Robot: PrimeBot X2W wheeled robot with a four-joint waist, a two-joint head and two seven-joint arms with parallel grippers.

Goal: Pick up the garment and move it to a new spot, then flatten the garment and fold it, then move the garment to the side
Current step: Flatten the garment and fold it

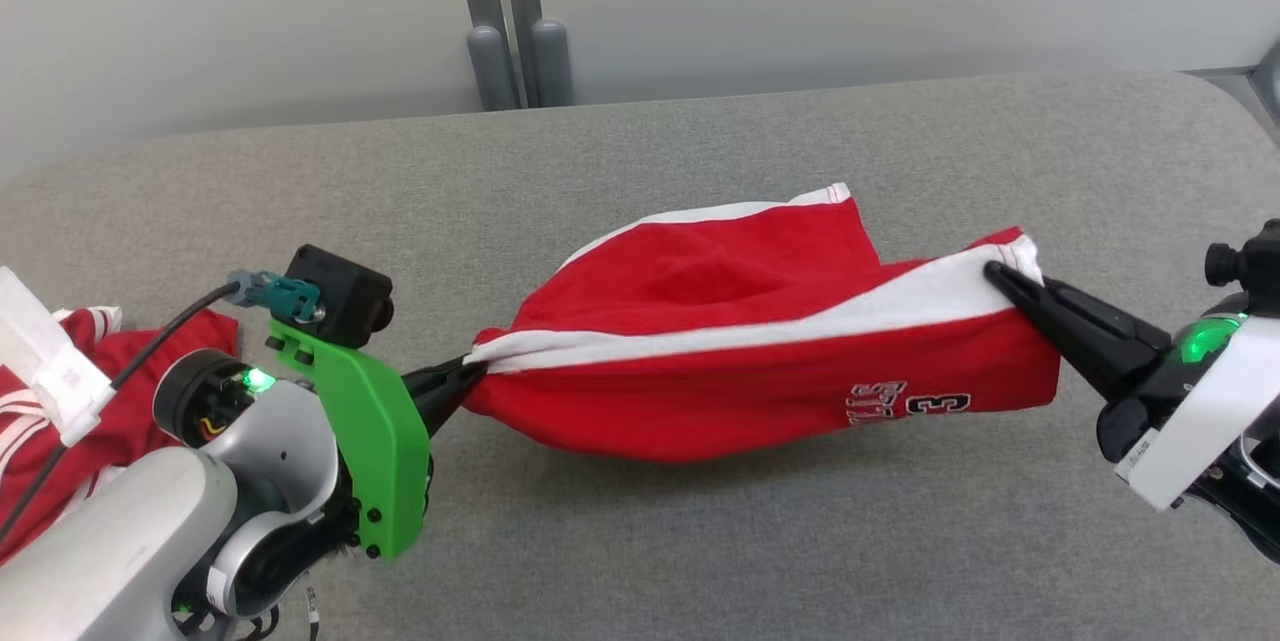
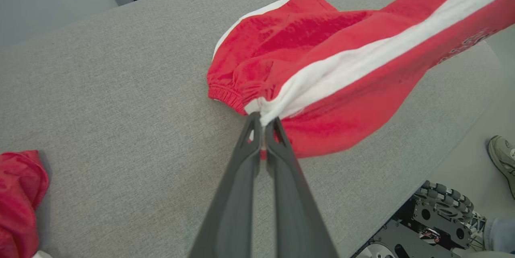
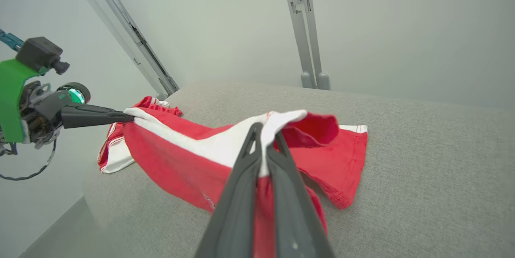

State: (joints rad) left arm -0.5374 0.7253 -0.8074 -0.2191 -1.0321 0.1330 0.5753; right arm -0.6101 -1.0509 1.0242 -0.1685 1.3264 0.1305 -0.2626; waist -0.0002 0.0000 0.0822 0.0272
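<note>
The garment (image 1: pixel 760 381) hangs stretched — left end effector (image 1: pixel 468 369), right end effector (image 1: pixel 993 272) clamping.

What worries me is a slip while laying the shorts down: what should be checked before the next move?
1. Left end effector shut on the shorts at the waistband: ok.
2. Right end effector shut on the hem end: ok.
3. White stripe stretched straight between both grips: ok.
4. Shorts spread flat: not ok; the far leg sags bunched onto the table.
5. Other red garment apart from the shorts: ok, it lies at the left.
6. Shoe on the floor beside the robot's base, safe from the arms: ok.
</note>
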